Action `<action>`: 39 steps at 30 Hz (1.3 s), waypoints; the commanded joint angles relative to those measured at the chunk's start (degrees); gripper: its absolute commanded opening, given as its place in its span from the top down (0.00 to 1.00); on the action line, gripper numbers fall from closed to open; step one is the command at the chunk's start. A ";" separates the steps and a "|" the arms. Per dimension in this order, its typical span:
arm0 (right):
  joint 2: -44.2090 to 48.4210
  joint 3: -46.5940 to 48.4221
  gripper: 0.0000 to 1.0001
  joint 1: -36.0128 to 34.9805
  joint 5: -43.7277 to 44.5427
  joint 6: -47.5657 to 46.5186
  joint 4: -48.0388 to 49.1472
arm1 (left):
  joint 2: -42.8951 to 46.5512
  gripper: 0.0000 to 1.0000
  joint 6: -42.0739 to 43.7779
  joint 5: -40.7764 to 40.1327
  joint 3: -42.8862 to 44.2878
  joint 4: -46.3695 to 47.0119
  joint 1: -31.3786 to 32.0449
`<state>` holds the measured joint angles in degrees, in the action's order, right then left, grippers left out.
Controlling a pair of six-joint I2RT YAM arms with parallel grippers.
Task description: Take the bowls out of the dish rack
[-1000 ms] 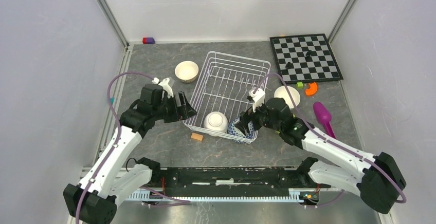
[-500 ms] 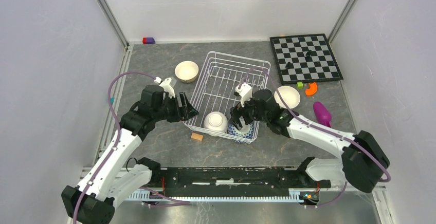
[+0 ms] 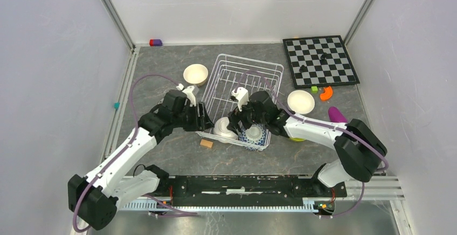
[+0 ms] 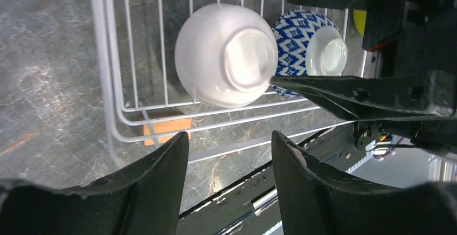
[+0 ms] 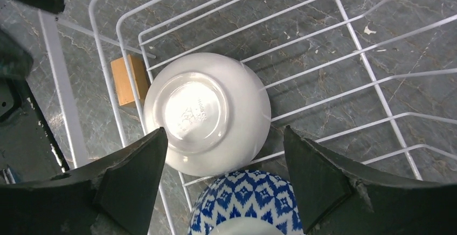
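Observation:
The white wire dish rack (image 3: 249,78) holds two upturned bowls at its near end: a white bowl (image 3: 225,129) and a blue-and-white bowl (image 3: 254,136). My right gripper (image 3: 236,121) is open and hovers over them; in its wrist view (image 5: 223,138) the white bowl (image 5: 207,119) and the blue-and-white bowl (image 5: 248,205) lie between its fingers. My left gripper (image 3: 203,118) is open at the rack's near left edge; in the left wrist view (image 4: 229,143) it sits short of the white bowl (image 4: 226,54). A tan bowl (image 3: 195,75) and a white bowl (image 3: 300,102) stand on the table. The pink bowl is out of view.
A yellow-green bowl (image 3: 296,138) peeks from under my right arm. An orange block (image 3: 206,144) lies by the rack's near left corner. A purple scoop (image 3: 337,116), an orange piece (image 3: 325,93) and a chessboard (image 3: 320,60) are at the right.
My right gripper has moved left, from over the blue-and-white bowl to over the white bowl. My left gripper has moved right, up to the rack's edge.

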<state>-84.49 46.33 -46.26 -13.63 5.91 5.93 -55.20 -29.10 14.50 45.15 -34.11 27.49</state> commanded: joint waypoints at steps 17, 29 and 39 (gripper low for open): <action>-11.26 11.69 0.35 1.12 12.45 3.34 0.13 | -12.48 0.38 1.47 -10.80 8.94 5.23 8.02; -5.01 8.30 0.32 2.34 6.86 3.04 2.21 | -13.70 0.40 0.39 -15.77 9.54 8.64 8.02; -8.05 7.38 0.36 2.62 1.47 2.82 1.69 | -14.76 0.40 -0.11 -17.56 11.13 7.95 8.02</action>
<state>-90.96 54.15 -43.79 -8.38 8.93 5.96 -70.15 -29.08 -0.56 54.02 -28.10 35.29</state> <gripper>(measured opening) 0.641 0.597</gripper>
